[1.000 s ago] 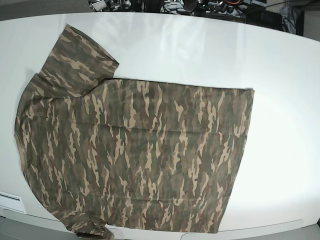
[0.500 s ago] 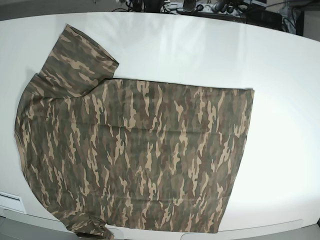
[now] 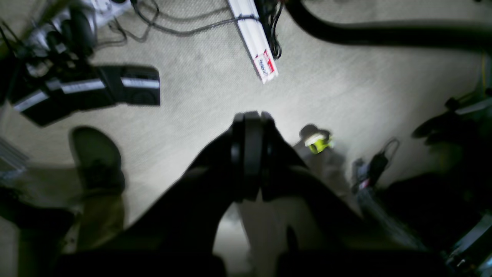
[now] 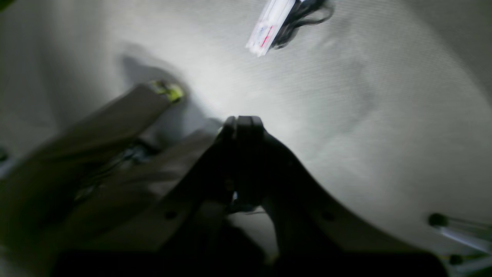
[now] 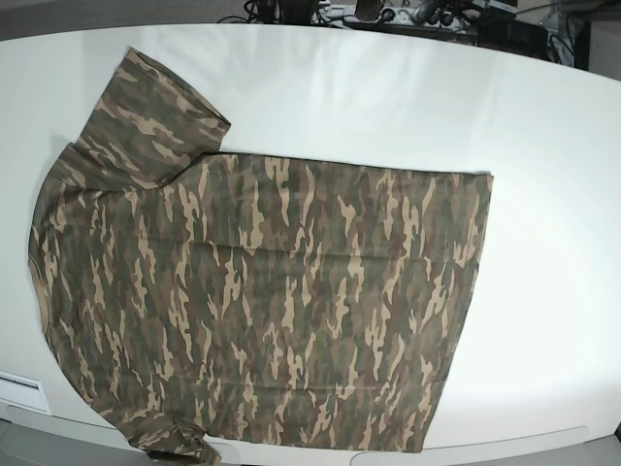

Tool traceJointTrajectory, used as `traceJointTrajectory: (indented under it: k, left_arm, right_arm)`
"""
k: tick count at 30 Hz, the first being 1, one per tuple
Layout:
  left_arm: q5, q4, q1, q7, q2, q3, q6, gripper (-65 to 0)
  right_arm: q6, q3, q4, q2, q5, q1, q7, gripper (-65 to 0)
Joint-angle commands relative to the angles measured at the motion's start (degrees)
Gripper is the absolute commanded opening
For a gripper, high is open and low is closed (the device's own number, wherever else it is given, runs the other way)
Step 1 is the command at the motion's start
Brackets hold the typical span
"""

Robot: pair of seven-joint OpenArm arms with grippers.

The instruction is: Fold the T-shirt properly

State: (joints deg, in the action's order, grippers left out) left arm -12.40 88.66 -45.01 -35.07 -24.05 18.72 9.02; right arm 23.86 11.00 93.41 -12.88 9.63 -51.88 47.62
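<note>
The left gripper has its jaws pressed together with nothing between them, and its camera looks down at carpet, cables and a shoe, not at the table. The right gripper is likewise pinched closed and empty, hanging over the same pale floor beside a white cable duct. Neither arm shows in the base view, but both are still moving. On the white table the T-shirt lies spread flat and unfolded, collar end toward the view's left edge, hem toward the right, one sleeve reaching up and the other slipping off the near edge at the bottom. Against the base pictures from a second and half a second ago, the cloth has not shifted at all: same outline, same creases, same sleeve angle. Only the clutter behind the far rim sits slightly differently in the oldest one. So nothing has changed for the task; folding has not begun, and both arms must first come over the table.
</note>
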Motion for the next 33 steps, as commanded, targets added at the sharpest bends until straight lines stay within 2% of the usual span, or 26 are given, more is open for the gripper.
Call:
traceJointTrajectory:
  k: [1, 6, 9, 13, 17, 23, 27, 33]
  left_arm:
    - [-0.3, 3.9, -2.4, 0.3, -2.2, 0.0, 0.4, -65.0]
    - [5.0, 18.9, -10.0, 0.3, -10.2, 0.0, -0.1, -65.0]
    - [9.0, 26.6, -13.9, 0.1, -13.7, 0.0, -2.4, -65.0]
    - [14.6, 35.9, -18.1, -1.5, -17.8, 0.0, -4.4, -65.0]
    - [17.9, 41.5, -20.5, -1.5, -20.7, 0.0, -6.2, -65.0]
    - [24.6, 44.3, -20.3, 0.7, -21.0, 0.0, -6.3, -65.0]
    - [28.5, 44.3, -17.0, 0.7, -21.0, -0.1, -6.3, -65.0]
    - [30.3, 44.3, -10.3, 2.0, -21.0, -0.1, -6.3, -65.0]
  right_arm:
    - [0.2, -0.2, 3.7, -1.3, 0.9, -2.7, 0.0, -65.0]
    - [-2.7, -0.2, 19.7, -6.7, 0.9, -11.3, 0.0, -65.0]
    - [-4.6, -0.2, 27.8, -9.0, 0.1, -15.7, 0.0, -65.0]
    - [-7.8, -0.2, 37.0, -11.1, -5.5, -20.6, 0.0, -65.0]
    - [-10.6, -0.2, 41.6, -11.4, -10.4, -22.7, -0.2, -65.0]
    - [-14.3, -0.2, 41.6, -11.4, -16.4, -22.7, -3.1, -65.0]
    - [-16.9, -0.2, 41.6, -11.4, -22.4, -21.6, -5.5, -65.0]
    - [-20.1, -0.2, 41.6, -11.4, -28.5, -16.0, -5.4, -65.0]
